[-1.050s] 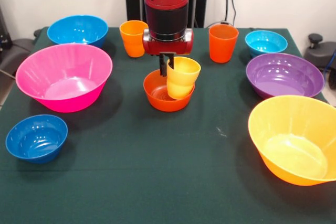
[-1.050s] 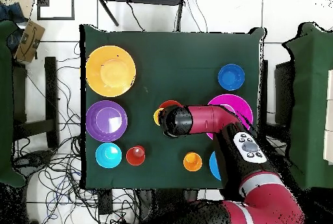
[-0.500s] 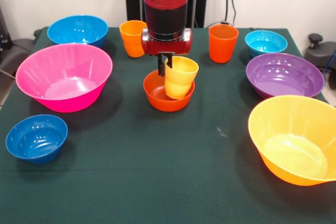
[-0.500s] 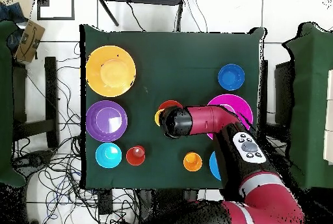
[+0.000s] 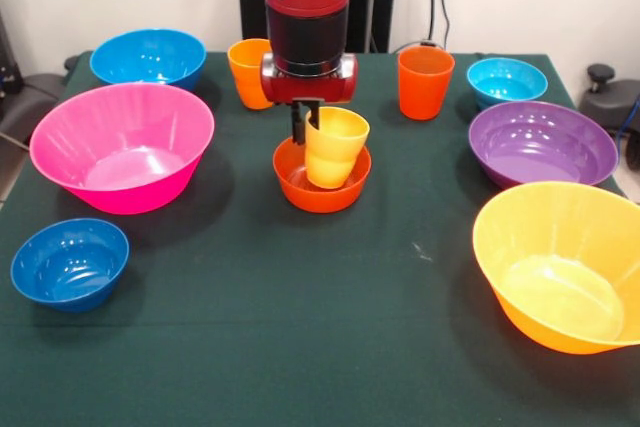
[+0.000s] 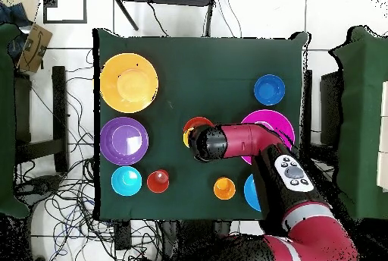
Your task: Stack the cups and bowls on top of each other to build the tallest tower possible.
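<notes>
Nearest us in the front view sit the small dark blue plastic bowl (image 5: 70, 262) on the left and the large yellow-orange plastic bowl (image 5: 562, 265) on the right. Behind them we see the large pink plastic bowl (image 5: 122, 145) and the medium purple plastic bowl (image 5: 542, 142). At the green table's (image 5: 300, 347) middle, the black gripper (image 5: 307, 131) is clamped on the rim of the yellow plastic cup (image 5: 335, 147), which tilts with its base inside the small orange-red plastic bowl (image 5: 320, 179). Farthest back stand the medium blue bowl (image 5: 148, 57), the light orange cup (image 5: 250, 72), the darker red-orange cup (image 5: 425, 82) and the small cyan bowl (image 5: 506, 80).
</notes>
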Robot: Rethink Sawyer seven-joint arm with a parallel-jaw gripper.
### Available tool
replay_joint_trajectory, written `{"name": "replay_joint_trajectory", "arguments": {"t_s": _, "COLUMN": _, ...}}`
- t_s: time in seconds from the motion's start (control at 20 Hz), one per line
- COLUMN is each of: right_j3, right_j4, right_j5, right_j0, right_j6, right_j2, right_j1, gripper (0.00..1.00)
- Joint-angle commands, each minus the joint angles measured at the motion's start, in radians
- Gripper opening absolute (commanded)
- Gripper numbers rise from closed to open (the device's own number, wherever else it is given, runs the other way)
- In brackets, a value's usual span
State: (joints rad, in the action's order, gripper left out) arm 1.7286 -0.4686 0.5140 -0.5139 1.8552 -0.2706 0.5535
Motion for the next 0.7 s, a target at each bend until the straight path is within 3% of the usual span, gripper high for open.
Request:
{"name": "replay_joint_trajectory", "arguments": {"t_s": 0.05, "right_j3": -0.005, "right_j4": -0.092, "right_j5": 0.028, "right_j0": -0.019, "right_j6": -0.134, "right_j2": -0.048, "right_j1": 0.008, "gripper": 0.00}}
{"name": "replay_joint_trajectory", "arguments": {"t_s": 0.4, "right_j3": 0.003, "right_j4": -0.096, "right_j5": 0.032, "right_j0": -0.018, "right_j6": -0.127, "right_j2": -0.042, "right_j1": 0.011, "gripper": 0.00}}
{"name": "replay_joint_trajectory", "arguments": {"t_s": 0.45, "right_j3": 0.009, "right_j4": -0.092, "right_j5": 0.039, "right_j0": -0.024, "right_j6": -0.133, "right_j2": -0.048, "right_j1": 0.011, "gripper": 1.00}}
{"name": "replay_joint_trajectory", "arguments": {"t_s": 0.7, "right_j3": 0.003, "right_j4": -0.068, "right_j5": 0.092, "right_j0": -0.045, "right_j6": -0.177, "right_j2": -0.082, "right_j1": -0.005, "gripper": 1.00}}
